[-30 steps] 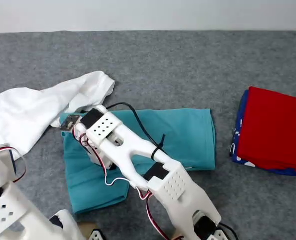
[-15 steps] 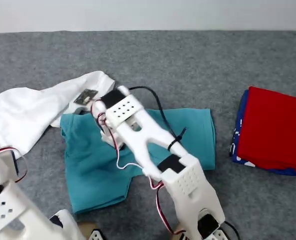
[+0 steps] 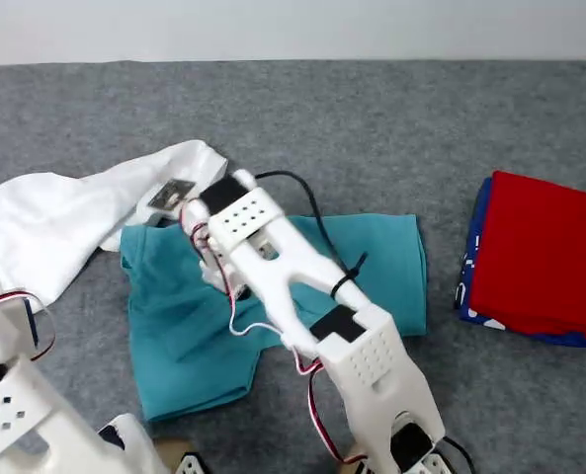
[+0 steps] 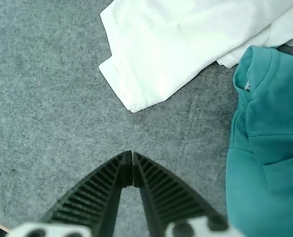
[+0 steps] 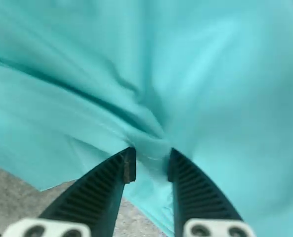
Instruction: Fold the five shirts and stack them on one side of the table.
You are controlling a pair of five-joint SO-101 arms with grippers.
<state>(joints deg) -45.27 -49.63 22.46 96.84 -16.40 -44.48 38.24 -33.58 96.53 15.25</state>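
light: bright, even | shadows: soft | glare: on white shirt (image 4: pixel 186 39)

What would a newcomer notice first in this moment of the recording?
The white right arm stretches across the middle of the table, its jaws partly open around a fold of the spread teal shirt. In the high view a crumpled white shirt lies at the left, and a folded red shirt tops a blue one at the right edge.

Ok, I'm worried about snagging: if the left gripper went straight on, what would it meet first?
Probably the bare mat just ahead of the left gripper. The white shirt lies beyond, though depth is unclear.
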